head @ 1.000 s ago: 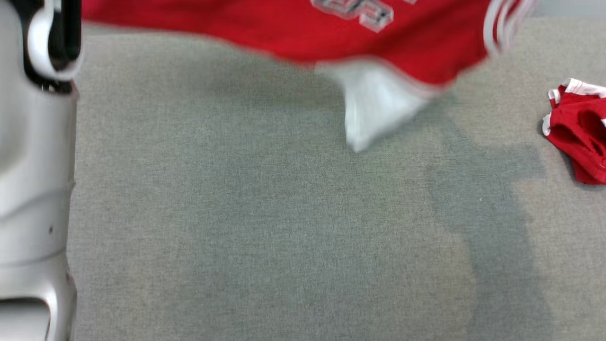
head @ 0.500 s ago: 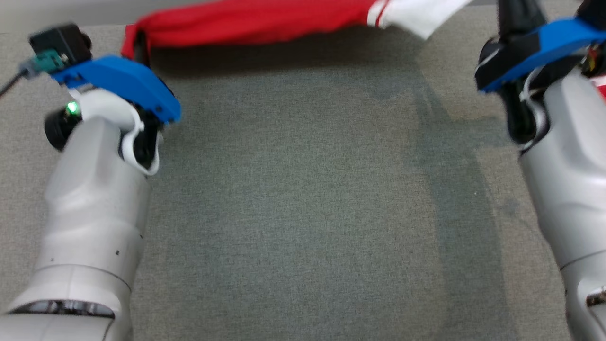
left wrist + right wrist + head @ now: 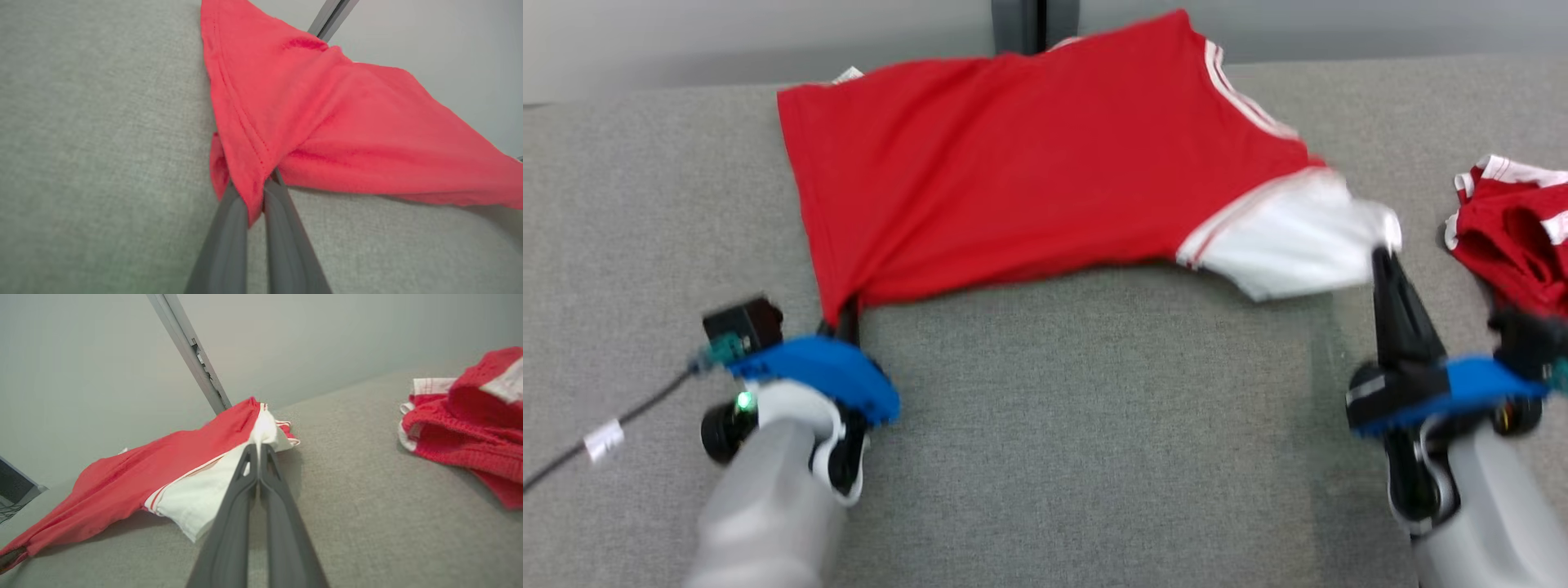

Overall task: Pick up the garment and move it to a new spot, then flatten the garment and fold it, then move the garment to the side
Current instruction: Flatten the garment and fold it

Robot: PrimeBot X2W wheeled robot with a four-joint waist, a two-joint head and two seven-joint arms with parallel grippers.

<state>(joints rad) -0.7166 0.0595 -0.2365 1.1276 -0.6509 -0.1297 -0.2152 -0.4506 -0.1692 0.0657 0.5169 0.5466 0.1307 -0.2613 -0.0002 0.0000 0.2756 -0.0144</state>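
Observation:
The garment (image 3: pixel 1029 163), a red shirt with a white sleeve and white stripes, lies spread over the far part of the grey table. My left gripper (image 3: pixel 845 314) is shut on its near left corner; the left wrist view shows the red hem (image 3: pixel 253 179) pinched between the two dark fingers. My right gripper (image 3: pixel 1380 253) is shut on the white sleeve (image 3: pixel 1290 245) at the near right. In the right wrist view the closed fingertips (image 3: pixel 258 451) clamp the white cloth (image 3: pixel 204 494), and the near edge of the garment (image 3: pixel 143 477) hangs slightly above the table between both grips.
A second crumpled red and white garment (image 3: pixel 1515 245) lies at the table's right edge, close to my right wrist; it also shows as a red heap (image 3: pixel 470 424) in the right wrist view. A dark post (image 3: pixel 1033 24) stands behind the table. A cable (image 3: pixel 605 441) trails at left.
The head camera has tilted, so the whole picture shifted. The garment, held high and blurred a second ago, now lies spread on the table, with both grippers lower and nearer to me.

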